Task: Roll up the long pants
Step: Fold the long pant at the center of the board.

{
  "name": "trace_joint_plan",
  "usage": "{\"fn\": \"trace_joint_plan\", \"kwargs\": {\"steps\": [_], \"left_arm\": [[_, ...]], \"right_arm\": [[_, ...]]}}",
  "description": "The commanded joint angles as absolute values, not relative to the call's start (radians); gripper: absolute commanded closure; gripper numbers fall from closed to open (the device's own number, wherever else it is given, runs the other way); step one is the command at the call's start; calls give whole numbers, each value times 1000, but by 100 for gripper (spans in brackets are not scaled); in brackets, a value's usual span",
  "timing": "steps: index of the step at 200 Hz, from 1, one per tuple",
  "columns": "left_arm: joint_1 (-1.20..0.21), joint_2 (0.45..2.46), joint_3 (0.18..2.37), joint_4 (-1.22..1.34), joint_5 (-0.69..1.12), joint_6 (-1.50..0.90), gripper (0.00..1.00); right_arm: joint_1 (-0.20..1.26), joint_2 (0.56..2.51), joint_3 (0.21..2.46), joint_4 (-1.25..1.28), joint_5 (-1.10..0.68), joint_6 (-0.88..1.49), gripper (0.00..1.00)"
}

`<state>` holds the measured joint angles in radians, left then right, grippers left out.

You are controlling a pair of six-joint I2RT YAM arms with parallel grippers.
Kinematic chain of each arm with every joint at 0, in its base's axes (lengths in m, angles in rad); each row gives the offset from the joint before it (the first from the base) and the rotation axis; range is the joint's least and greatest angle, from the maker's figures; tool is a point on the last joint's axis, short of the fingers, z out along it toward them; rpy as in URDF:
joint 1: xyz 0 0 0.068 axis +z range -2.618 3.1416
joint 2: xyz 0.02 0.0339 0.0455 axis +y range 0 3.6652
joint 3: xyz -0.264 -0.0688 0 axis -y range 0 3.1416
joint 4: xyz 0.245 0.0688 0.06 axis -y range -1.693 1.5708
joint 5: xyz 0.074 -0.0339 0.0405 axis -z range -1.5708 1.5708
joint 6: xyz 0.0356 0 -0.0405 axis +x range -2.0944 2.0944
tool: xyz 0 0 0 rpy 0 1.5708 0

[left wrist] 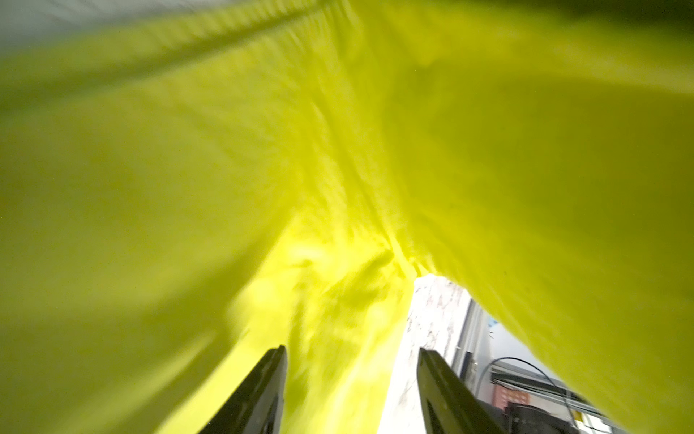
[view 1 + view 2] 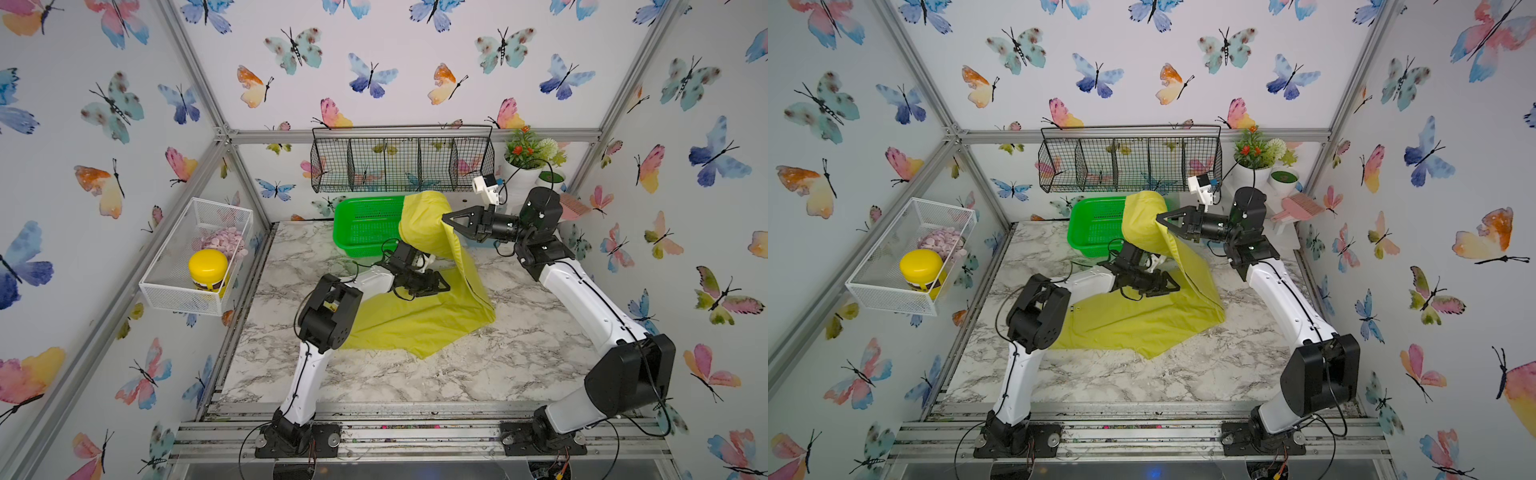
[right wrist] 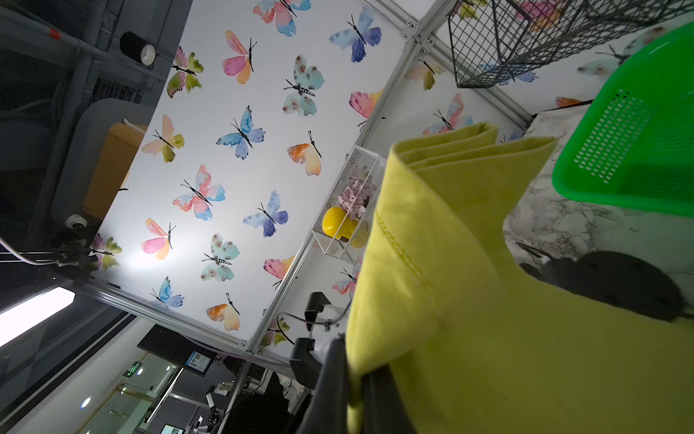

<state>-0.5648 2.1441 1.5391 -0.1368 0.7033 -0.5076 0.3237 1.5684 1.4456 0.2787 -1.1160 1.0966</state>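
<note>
Chartreuse long pants lie mid-frame on the marble desk, one end pinched aloft by the right hand by the green basket, the left hand spread low over the cloth, which it should pin flat for a tight roll.

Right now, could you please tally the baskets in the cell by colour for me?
Green plastic basket: 1
White mesh basket: 1
Black wire basket: 1
Total: 3
</note>
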Motion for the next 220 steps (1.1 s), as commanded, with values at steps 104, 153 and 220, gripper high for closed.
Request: {"fn": "trace_joint_plan", "kwargs": {"steps": [104, 153, 220], "left_arm": [[-346, 1433, 1022, -449, -94, -593, 37], [-293, 1070, 862, -522, -398, -640, 37], [-291, 859, 763, -593, -485, -644, 36]], "right_arm": [[530, 1863, 1547, 531, -1109, 1159, 97], [603, 1989, 1659, 557, -1118, 1190, 97], [711, 2178, 1716, 569, -1139, 1185, 98]]}}
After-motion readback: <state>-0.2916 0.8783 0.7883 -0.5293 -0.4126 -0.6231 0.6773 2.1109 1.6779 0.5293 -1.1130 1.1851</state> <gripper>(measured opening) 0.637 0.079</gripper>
